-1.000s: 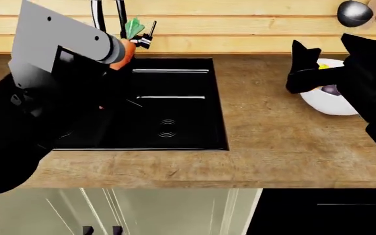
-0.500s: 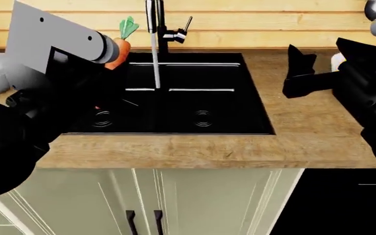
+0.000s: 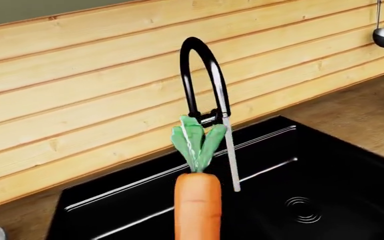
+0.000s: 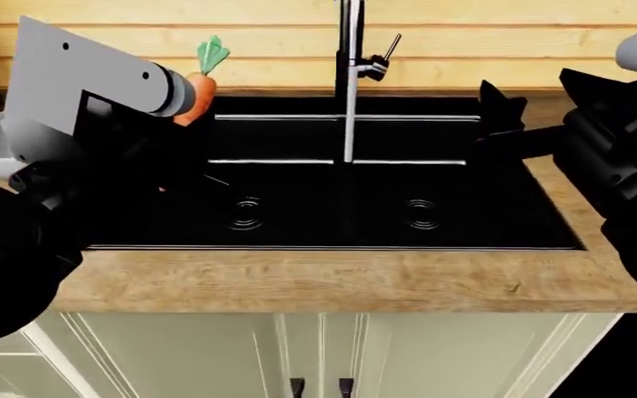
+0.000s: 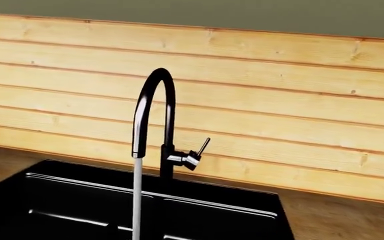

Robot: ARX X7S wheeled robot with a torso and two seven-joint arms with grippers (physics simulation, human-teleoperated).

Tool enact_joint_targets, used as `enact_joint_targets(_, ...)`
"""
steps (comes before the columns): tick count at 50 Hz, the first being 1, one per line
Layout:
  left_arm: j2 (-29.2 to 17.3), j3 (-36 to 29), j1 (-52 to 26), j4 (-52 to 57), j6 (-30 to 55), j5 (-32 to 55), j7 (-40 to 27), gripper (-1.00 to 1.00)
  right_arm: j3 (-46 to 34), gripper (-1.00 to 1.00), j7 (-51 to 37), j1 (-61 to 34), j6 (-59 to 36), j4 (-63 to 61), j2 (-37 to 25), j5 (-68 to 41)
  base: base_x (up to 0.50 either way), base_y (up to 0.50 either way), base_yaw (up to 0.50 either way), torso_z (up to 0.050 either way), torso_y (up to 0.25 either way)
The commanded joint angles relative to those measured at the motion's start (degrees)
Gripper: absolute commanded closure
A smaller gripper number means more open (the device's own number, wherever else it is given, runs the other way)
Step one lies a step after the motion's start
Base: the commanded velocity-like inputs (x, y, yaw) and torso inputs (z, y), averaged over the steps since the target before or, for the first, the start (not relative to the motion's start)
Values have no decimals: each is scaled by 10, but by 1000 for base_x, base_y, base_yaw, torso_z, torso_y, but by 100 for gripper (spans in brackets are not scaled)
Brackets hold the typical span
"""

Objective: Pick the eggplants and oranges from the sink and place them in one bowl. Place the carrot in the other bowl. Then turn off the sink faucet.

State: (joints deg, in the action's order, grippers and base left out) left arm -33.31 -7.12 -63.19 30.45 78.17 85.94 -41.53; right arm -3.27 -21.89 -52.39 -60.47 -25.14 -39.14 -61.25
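A: Gripping the carrot [image 4: 193,89], is the left gripper [image 4: 175,104]?
B: Yes, at upper left, over the sink [image 4: 330,191] rim; water is running from the faucet [image 4: 350,50].
A: The right gripper [image 4: 496,112]?
B: Hanging at right; its jaws I cannot tell.

The sink [image 4: 330,178] looks matt black with faint sheen on its drain rings. The faucet [image 5: 155,125] is glossy black. The carrot [image 3: 197,205] is smooth, satiny orange. Countertop [image 4: 330,282] and wall planks [image 5: 245,75] show grained wood.
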Motion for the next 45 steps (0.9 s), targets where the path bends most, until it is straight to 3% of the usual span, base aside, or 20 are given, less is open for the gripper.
enact_joint_targets(1, -3, 1, 8, -1, -18, -6, 2, 100, -3, -100, 8, 13, 12, 6, 2, 8, 140, 500, 0, 0, 0)
enact_joint_targets(45, -10, -12, 16, 0, -46, 2, 1, 100, -11, -100, 11, 27, 33, 21, 4, 20, 81, 500, 0, 0, 0)
